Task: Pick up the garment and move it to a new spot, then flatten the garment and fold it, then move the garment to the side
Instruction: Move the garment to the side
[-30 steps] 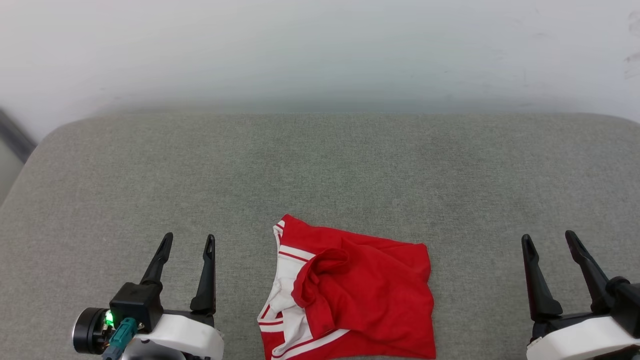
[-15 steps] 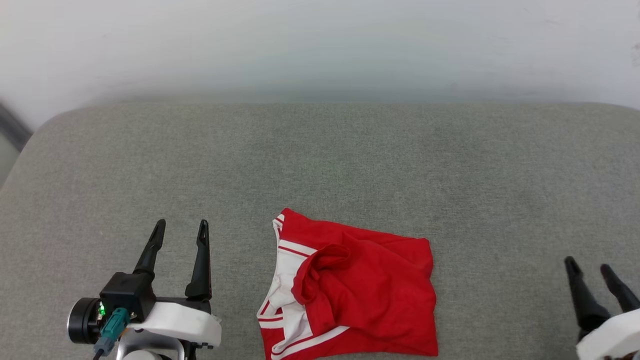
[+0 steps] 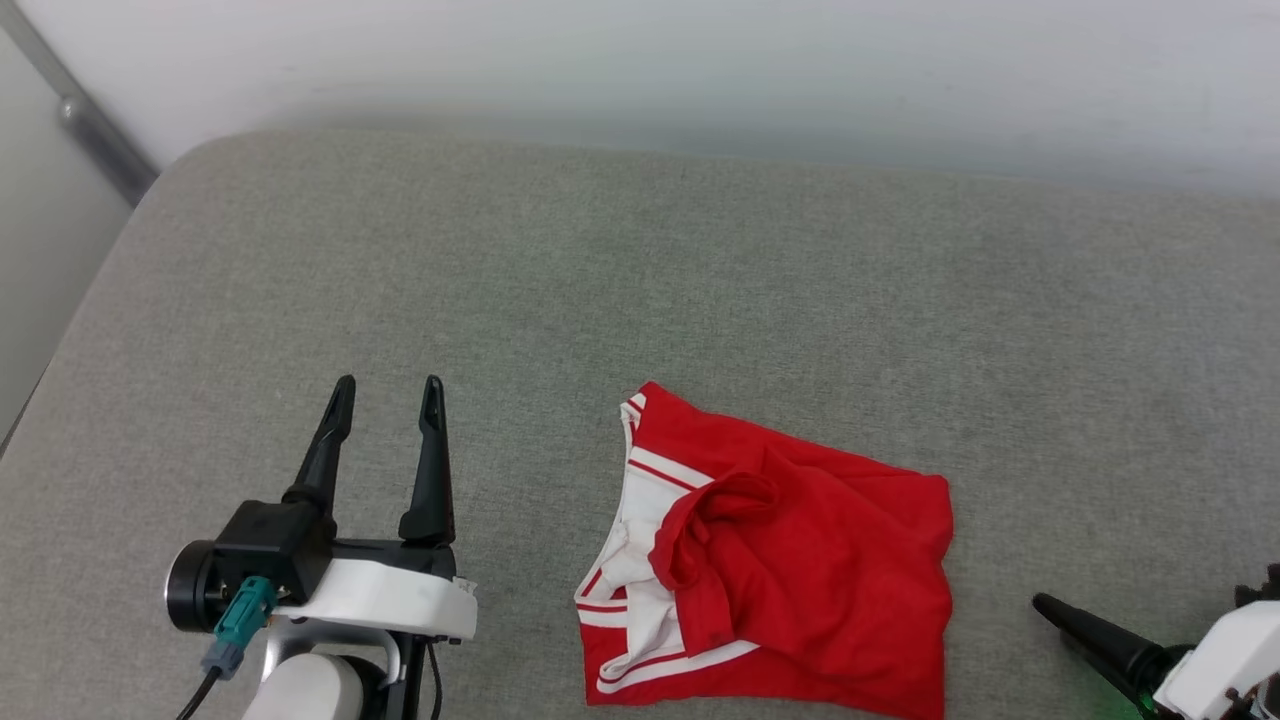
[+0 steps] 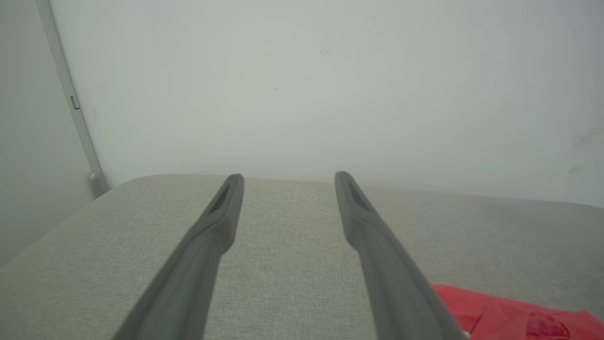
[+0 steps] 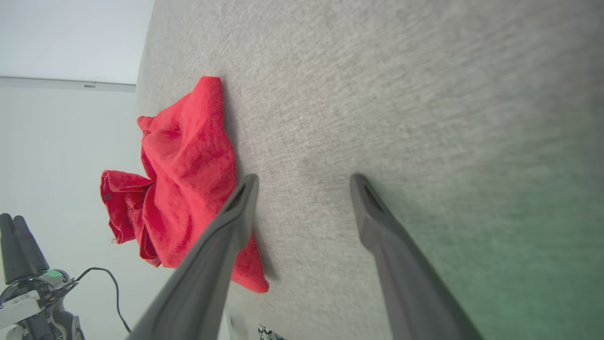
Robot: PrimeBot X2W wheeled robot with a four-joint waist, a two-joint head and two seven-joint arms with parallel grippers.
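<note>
The garment (image 3: pixel 800 560) is a red shirt with white, red-striped trim, lying crumpled on the grey cushion near its front edge. My left gripper (image 3: pixel 388 385) hovers open to the left of it, fingers pointing away from me and holding nothing. In the left wrist view its open fingers (image 4: pixel 222 226) frame bare cushion, with the garment (image 4: pixel 509 316) at the lower right. My right gripper (image 5: pixel 304 178) is open and empty, low over the cushion just right of the garment (image 5: pixel 188 174). One dark finger (image 3: pixel 1090 625) of it points left at the lower right of the head view.
The grey cushioned surface (image 3: pixel 600 300) stretches wide behind and beside the shirt, with a rounded corner at the far left. A white wall (image 3: pixel 700 60) backs it. A grey rail (image 3: pixel 90 130) runs down the wall at the upper left.
The head camera has turned, shifting the whole picture. My right gripper has dropped low and swung to point left towards the shirt. The shirt's shape is unchanged.
</note>
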